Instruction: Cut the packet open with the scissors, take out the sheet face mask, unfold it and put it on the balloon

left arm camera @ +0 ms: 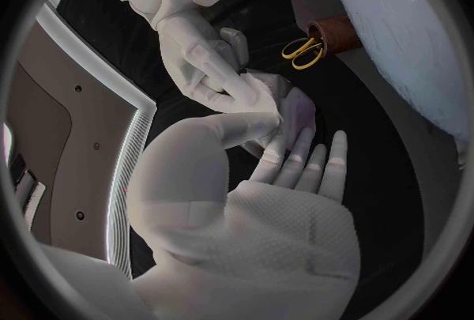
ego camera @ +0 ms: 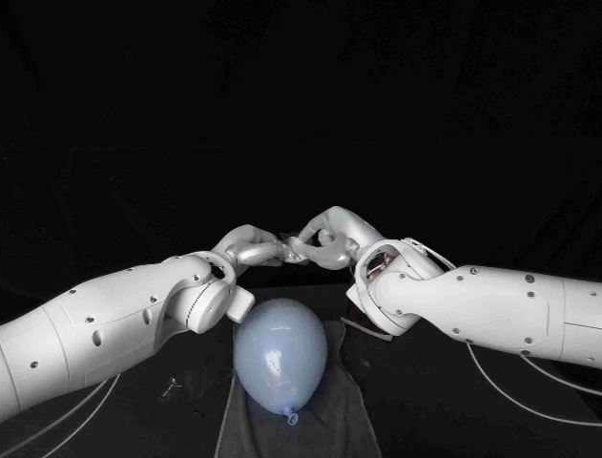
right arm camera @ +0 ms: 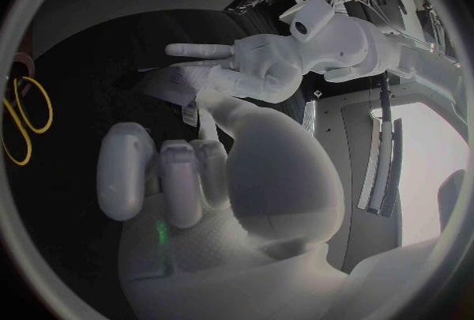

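1. The left robot hand is pinching one side of a pale piece, while two of its fingers are pointing out straight.
2. The balloon is lying on a grey cloth on the bench. Its knot is pointing toward the robot, and nothing is covering it.
3. The pale piece is hanging in the air between the two hands, near the far end of the balloon (I cannot tell if it is the packet or the mask, folded).
4. The right robot hand is clamping the other side of the piece, and it is touching the left one.
5. The scissors are standing in a brown jar, apart from both hands, so I am judging that the cutting is probably done. Taking out, unfolding and placing the mask on the balloon are remaining.
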Controlling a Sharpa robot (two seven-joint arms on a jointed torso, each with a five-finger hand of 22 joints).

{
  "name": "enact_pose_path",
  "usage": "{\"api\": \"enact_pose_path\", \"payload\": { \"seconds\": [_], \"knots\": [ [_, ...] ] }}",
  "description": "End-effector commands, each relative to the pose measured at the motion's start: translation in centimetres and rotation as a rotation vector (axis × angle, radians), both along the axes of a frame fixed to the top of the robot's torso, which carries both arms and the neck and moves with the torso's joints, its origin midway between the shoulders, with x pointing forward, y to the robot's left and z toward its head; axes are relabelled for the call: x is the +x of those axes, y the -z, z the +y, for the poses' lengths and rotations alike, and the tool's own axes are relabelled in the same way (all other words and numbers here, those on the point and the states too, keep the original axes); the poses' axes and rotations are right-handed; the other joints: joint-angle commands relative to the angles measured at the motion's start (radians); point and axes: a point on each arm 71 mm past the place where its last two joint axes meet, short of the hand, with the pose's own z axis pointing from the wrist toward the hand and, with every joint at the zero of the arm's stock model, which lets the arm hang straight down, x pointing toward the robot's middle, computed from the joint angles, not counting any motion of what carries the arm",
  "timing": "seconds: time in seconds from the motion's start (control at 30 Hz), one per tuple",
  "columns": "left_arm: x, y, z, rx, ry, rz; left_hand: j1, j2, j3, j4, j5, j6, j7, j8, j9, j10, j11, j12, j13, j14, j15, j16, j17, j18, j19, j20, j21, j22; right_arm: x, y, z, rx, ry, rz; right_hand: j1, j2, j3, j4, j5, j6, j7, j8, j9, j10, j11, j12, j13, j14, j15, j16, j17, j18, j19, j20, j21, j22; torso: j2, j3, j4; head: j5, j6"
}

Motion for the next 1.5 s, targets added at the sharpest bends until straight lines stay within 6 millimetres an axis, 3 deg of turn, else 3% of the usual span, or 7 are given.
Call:
{"api": "enact_pose_path", "payload": {
  "seconds": [0.03, 0.7, 1.1, 1.27, 1.5],
  "knots": [
    [0.0, 0.0, -0.1, -0.004, 0.018, 0.002, -0.003, 0.008, 0.001, 0.003, 0.000, 0.011, 0.005, 0.031, 0.001, 0.003, -0.001, -0.006, 0.000, -0.009, -0.001, -0.004, 0.000, -0.008, -0.007, 0.000, -0.006, -0.001, -0.5, -0.6, -0.2, 0.106, -0.054, -0.029, -0.003, -0.001, 0.001, -0.007, 0.006, 0.002, -0.009, 0.009, 0.069, 0.093, -0.008, 0.005, 0.251, 0.104, -0.006, 0.006, 0.263, -0.005, -0.002, -0.008, -0.006, 0.113, 0.000, 0.0006, -0.0010, 0.004, -0.002],
    [0.9, 0.4, 1.3, 0.011, 0.002, 0.012, -0.006, 0.008, -0.001, 0.008, -0.002, 0.008, 0.007, 0.031, 0.000, -0.002, 0.000, -0.009, -0.001, -0.013, 0.000, -0.008, -0.001, -0.008, -0.008, 0.000, -0.009, -0.002, -2.6, -1.4, -5.8, 0.419, -0.161, 0.192, -0.002, 0.008, 0.010, -0.015, 0.006, -0.020, -0.006, 0.026, 0.081, 0.083, -0.006, -0.010, 0.239, 0.104, -0.006, 0.006, 0.263, -0.006, -0.002, -0.010, -0.007, 0.115, 0.000, 0.0006, -0.0001, 0.016, -0.008],
    [1.0, 0.6, 4.6, -0.024, -0.019, 0.055, -0.009, 0.017, -0.012, 0.022, -0.015, -0.003, 0.013, 0.030, -0.002, -0.015, 0.004, -0.017, -0.001, -0.011, 0.003, -0.013, -0.002, -0.008, 0.003, 0.000, -0.011, 0.000, -2.6, -2.1, -8.8, 0.492, -0.113, 0.227, -0.003, 0.009, 0.011, -0.015, 0.006, -0.023, -0.005, 0.028, 0.082, 0.082, -0.005, -0.012, 0.237, 0.104, -0.006, 0.006, 0.263, -0.006, -0.003, -0.010, -0.008, 0.114, 0.000, -0.0004, 0.0018, 0.031, -0.026],
    [0.6, 0.7, 6.7, -0.070, -0.053, 0.108, -0.009, 0.018, -0.015, 0.024, -0.017, -0.004, 0.013, 0.031, -0.001, -0.013, 0.005, -0.017, -0.001, -0.008, 0.003, -0.013, -0.001, -0.008, 0.005, 0.000, -0.011, 0.000, -2.4, -2.2, -9.8, 0.507, -0.091, 0.232, -0.003, 0.010, 0.012, -0.016, 0.006, -0.025, -0.005, 0.030, 0.083, 0.081, -0.005, -0.013, 0.236, 0.104, -0.006, 0.006, 0.263, -0.005, -0.003, -0.010, -0.010, 0.113, 0.000, -0.0020, 0.0035, 0.044, -0.035],
    [-0.7, 1.2, 10.3, -0.109, -0.121, 0.180, -0.011, 0.021, -0.022, 0.031, -0.023, -0.005, 0.014, 0.033, -0.001, -0.007, 0.005, -0.016, 0.000, -0.001, 0.003, -0.012, 0.000, -0.007, 0.016, -0.001, -0.009, 0.001, -1.8, -2.2, -11.1, 0.515, -0.056, 0.232, -0.004, 0.010, 0.012, -0.016, 0.006, -0.025, -0.004, 0.030, 0.083, 0.081, -0.005, -0.013, 0.236, 0.104, -0.006, 0.006, 0.263, -0.005, -0.003, -0.010, -0.009, 0.114, -0.002, -0.0024, 0.0046, 0.081, -0.057]
  ]
}}
